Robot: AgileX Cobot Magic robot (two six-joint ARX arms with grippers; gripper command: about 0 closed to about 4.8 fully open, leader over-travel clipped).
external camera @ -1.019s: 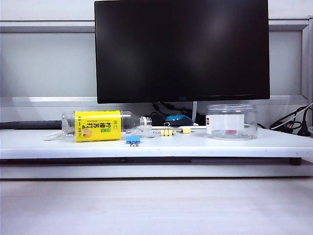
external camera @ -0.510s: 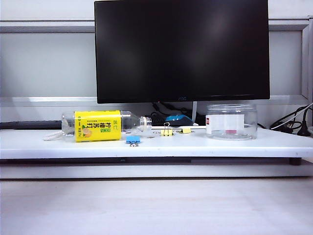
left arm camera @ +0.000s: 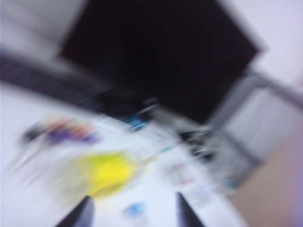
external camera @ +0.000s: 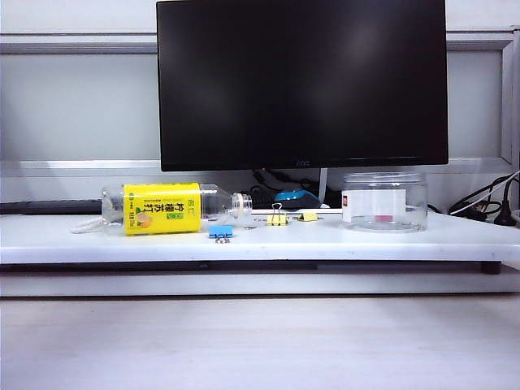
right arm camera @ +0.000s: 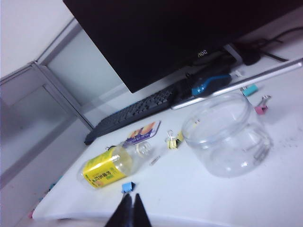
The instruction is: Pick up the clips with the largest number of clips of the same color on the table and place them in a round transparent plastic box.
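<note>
Two small yellow clips (external camera: 277, 218) (external camera: 308, 216) lie on the white table in front of the monitor; in the right wrist view they show as a close pair (right arm camera: 171, 140) beside the round transparent plastic box (right arm camera: 227, 135). That box (external camera: 384, 201) stands upright and open-topped at the right. My left gripper (left arm camera: 134, 196) is open with nothing between its fingers, in a motion-blurred view in front of the table's near edge. My right gripper (right arm camera: 132, 195) is shut and empty, also in front of the near edge, well short of a blue clip (right arm camera: 127, 187). Neither gripper shows in the exterior view.
A clear bottle with a yellow label (external camera: 162, 209) lies on its side at the left, with the blue clip (external camera: 220, 231) in front of it. Behind stand a black monitor (external camera: 301, 81), a keyboard (right arm camera: 132, 113) and a blue mouse (right arm camera: 210, 82). Pink (right arm camera: 260, 109) and teal (right arm camera: 250, 89) clips lie beyond the box.
</note>
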